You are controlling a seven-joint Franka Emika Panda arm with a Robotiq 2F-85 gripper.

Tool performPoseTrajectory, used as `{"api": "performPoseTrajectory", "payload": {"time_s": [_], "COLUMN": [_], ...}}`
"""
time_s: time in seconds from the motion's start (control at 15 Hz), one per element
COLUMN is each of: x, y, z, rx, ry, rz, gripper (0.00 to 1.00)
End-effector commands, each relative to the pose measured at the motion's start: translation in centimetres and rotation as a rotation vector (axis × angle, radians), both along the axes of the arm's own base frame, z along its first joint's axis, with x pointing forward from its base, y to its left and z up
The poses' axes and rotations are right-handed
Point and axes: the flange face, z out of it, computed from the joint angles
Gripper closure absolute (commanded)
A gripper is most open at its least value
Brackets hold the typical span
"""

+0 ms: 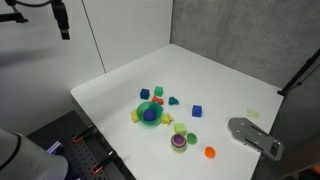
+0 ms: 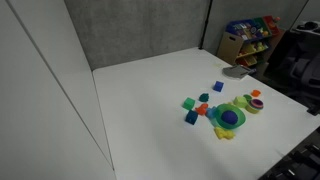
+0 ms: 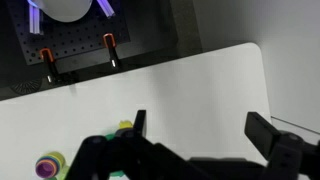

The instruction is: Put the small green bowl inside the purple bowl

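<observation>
1. Wide apart stand the fingers of my gripper (image 3: 200,122), and nothing is held between them. In the wrist view it hangs high above the white table (image 1: 215,75), well apart from the green-yellow dish (image 1: 148,113).
2. That table carries everything, and the dish sits near its front part in both exterior views.
3. A flat grey piece (image 1: 255,137) lies well apart from the dish, by the table's far side edge in an exterior view.
4. The dish itself holds a blue piece (image 1: 149,114) in its middle, and a yellow bit (image 1: 134,116) peeks out at its rim.
5. The purple bowl (image 1: 179,143) stands near the dish, toward the table's front edge.
6. The small green bowl (image 1: 191,138) stands upright on the table just beside the purple bowl, on the side away from the dish. I cannot tell whether the two bowls touch.
7. An orange disc (image 1: 209,152) lies farther from the dish than both bowls.
8. A blue cube (image 1: 197,110) sits apart from the dish. Small green, blue and red blocks (image 1: 157,96) are scattered just behind the dish.
</observation>
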Motion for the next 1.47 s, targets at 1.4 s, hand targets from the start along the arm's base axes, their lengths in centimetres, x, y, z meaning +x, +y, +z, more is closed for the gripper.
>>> {"api": "performPoseTrajectory", "payload": {"time_s": [1.4], "x": [10.5], "y": [-18.5], "z": [-8.4], "rx": [-0.166], "ry": [-0.228], "rz": [-0.252], "gripper": [0.0]}}
